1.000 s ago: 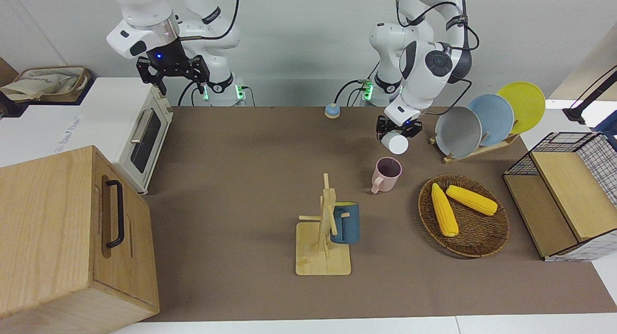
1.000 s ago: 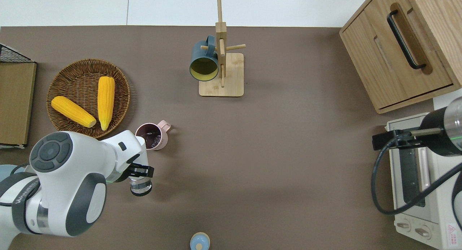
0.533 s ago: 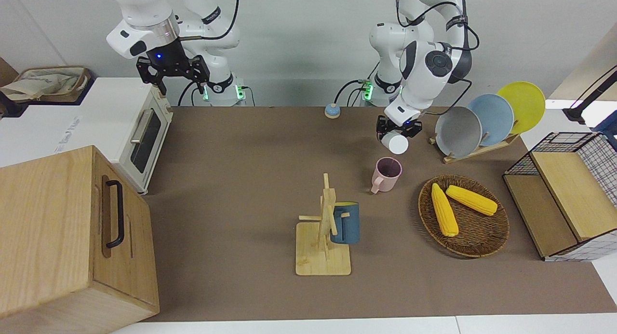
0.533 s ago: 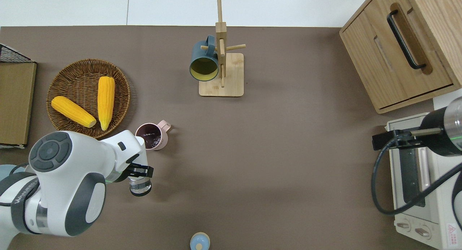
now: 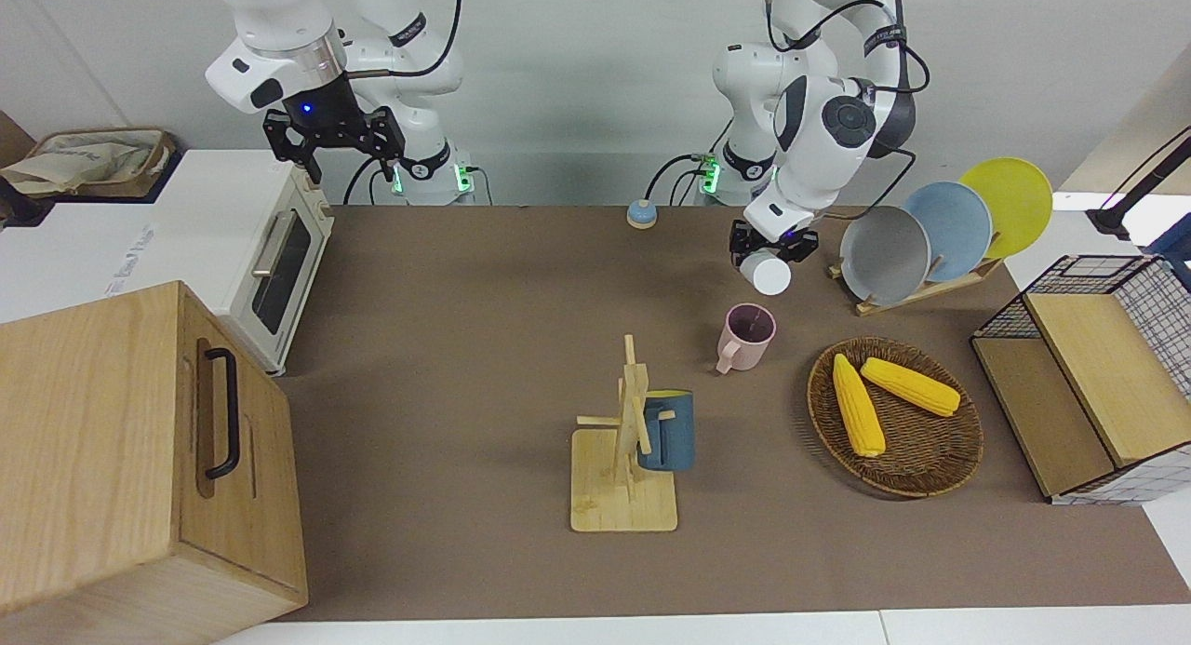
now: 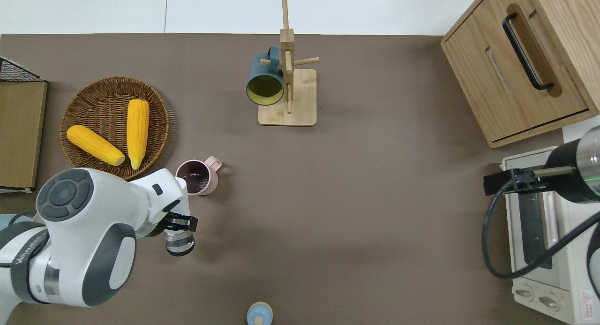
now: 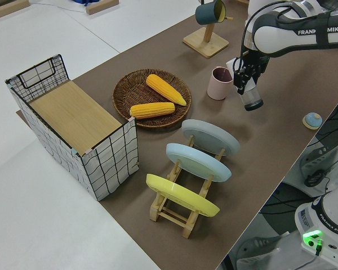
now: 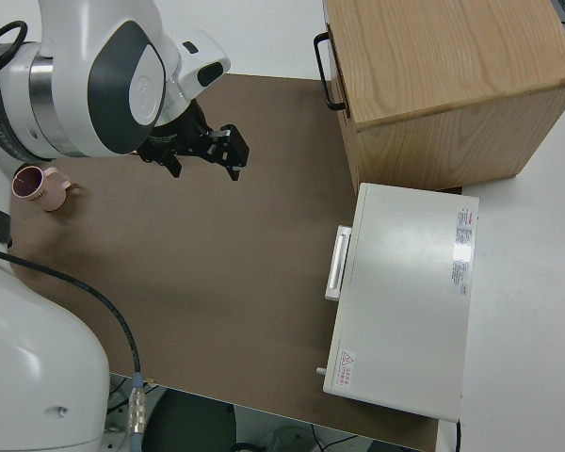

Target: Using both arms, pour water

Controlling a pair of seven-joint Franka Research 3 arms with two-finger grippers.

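Now: Get the Container Over the Mug Before Tipping

Front view: the left gripper (image 5: 774,252) pinches a white-and-clear container (image 5: 770,275) across its body. The container hangs at about twelve o'clock from the pink mug (image 5: 747,333), and a pale round end faces the camera. Whether that end is the mouth cannot be told. The right gripper (image 5: 333,141) is parked with its fingers spread.

Overhead view: the container (image 6: 179,243) is not over the mug (image 6: 197,177). It sits over bare table at roughly six o'clock from it, near but clearly apart. Judged from this, pouring well means carrying the container toward twelve o'clock until its lip stands above the mug's opening, and only then rotating the wrist slowly. The mug's handle points to between one and two o'clock, out of the container's path.

Left side view: the container (image 7: 252,100) hangs low beside the mug (image 7: 219,82), close to its rim height. A small lift first would likely spare the rim a knock.

Right side view: the right gripper (image 8: 205,151) holds nothing.
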